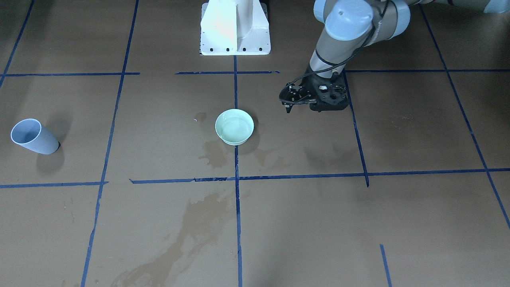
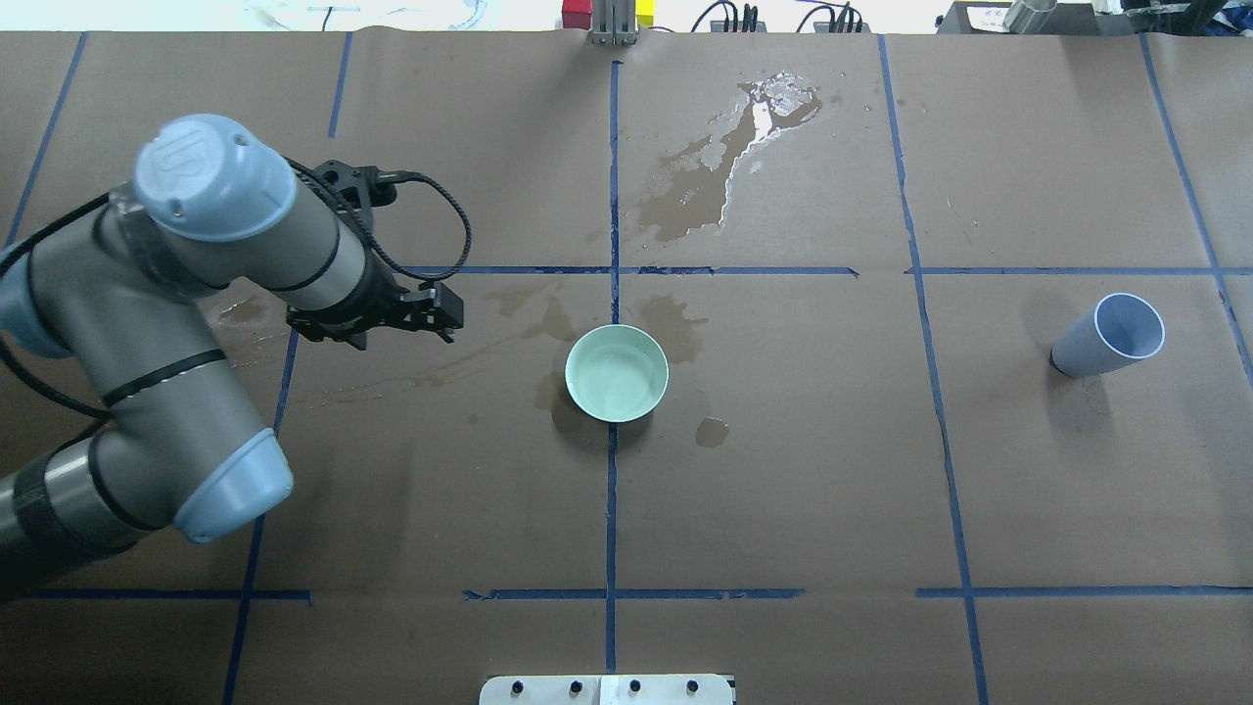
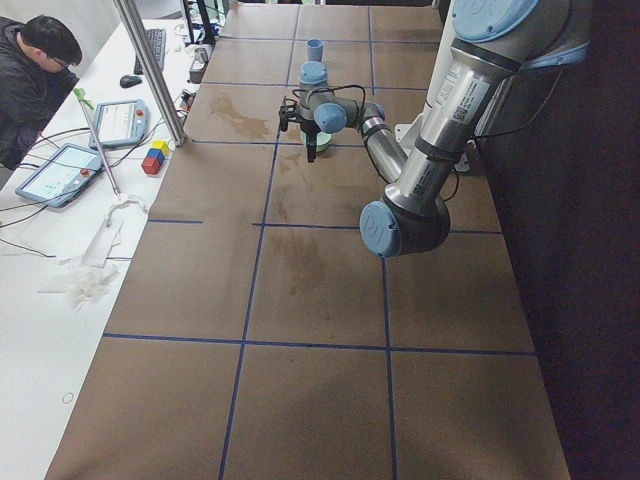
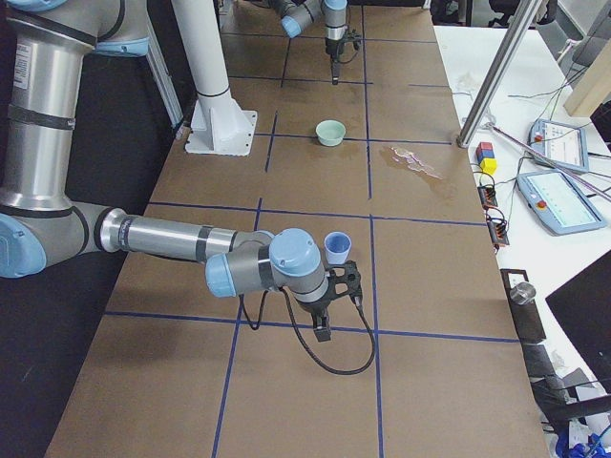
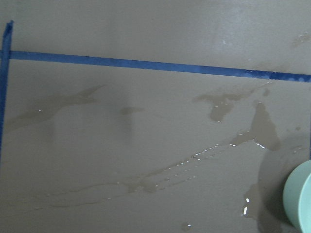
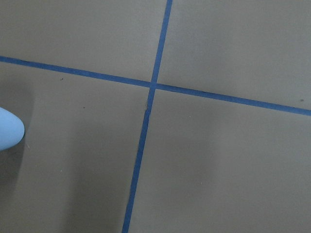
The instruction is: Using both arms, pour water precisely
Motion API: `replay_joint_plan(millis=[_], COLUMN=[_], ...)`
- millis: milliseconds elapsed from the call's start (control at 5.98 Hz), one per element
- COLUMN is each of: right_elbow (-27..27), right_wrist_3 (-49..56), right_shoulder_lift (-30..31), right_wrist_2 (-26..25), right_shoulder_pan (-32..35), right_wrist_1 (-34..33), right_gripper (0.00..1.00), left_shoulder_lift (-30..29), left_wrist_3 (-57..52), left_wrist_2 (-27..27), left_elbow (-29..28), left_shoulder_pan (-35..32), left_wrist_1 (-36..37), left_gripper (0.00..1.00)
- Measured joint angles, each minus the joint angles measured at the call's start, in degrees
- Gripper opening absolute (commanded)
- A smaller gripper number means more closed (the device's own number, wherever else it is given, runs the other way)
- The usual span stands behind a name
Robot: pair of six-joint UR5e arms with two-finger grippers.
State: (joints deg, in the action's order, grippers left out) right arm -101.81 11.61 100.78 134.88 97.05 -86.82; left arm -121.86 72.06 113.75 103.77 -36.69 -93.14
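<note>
Green bowl [image 5: 300, 196] cut by wrist view's edge, cup [image 6: 8, 133] likewise, right end effector [image 4: 323, 329] open.

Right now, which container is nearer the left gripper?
The pale green bowl at the centre tape line; the grey-blue cup stands much farther away.

Brown table [image 2: 783, 470], blue tape grid [image 2: 611, 509], mint bowl [image 2: 617, 373], blue cup [image 2: 1106, 338], spilled water [image 2: 778, 96]

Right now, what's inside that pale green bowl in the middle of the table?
The bowl holds what looks like shallow clear water, nothing else. The paper beneath it is hidden.
</note>
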Motion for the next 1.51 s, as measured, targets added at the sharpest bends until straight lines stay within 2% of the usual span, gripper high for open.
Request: replay_joint_plan(millis=[167,502,669,837,1004,1339,1506], right_elbow=[-0.67,0.01,0.3,0.42,0.45,0.5,0.57], right_wrist_3=[2.76,3.59,3.65,3.67,3.68,3.72,3.69], right_shoulder_lift=[-0.93,-1.19,-1.2,-1.18,-1.11,-0.98,-0.95], right_wrist_2=[-0.06,-0.11,-0.07,-0.06,-0.06,-0.05,-0.06], right_shoulder_pan=[1.18,1.54,1.56,1.56,1.57,1.57,1.56], right_wrist_1=[-5.78,-7.85,-7.94,-7.99,-8.0,-8.01,-8.01], right_gripper=[1.0,1.0,1.0,1.0,1.0,1.0,1.0], left_shoulder_lift=[-2.65,-5.99,-7.38,-8.24,-8.54,-8.65,-8.69], left_wrist_3=[4.64,13.78,15.7,16.31,16.34,15.99,15.88], left_wrist_2=[-1.57,-6.11,-8.81,-9.82,-10.11,-10.27,-10.29], left_elbow=[-4.17,-12.46,-14.95,-16.51,-17.34,-18.01,-17.99], left_shoulder_pan=[1.88,6.3,8.04,8.93,9.55,9.93,9.96], left_wrist_1=[-5.07,-15.34,-16.59,-16.83,-16.81,-16.73,-16.7], left_gripper=[1.0,1.0,0.86,0.35,0.12,0.0,0.0])
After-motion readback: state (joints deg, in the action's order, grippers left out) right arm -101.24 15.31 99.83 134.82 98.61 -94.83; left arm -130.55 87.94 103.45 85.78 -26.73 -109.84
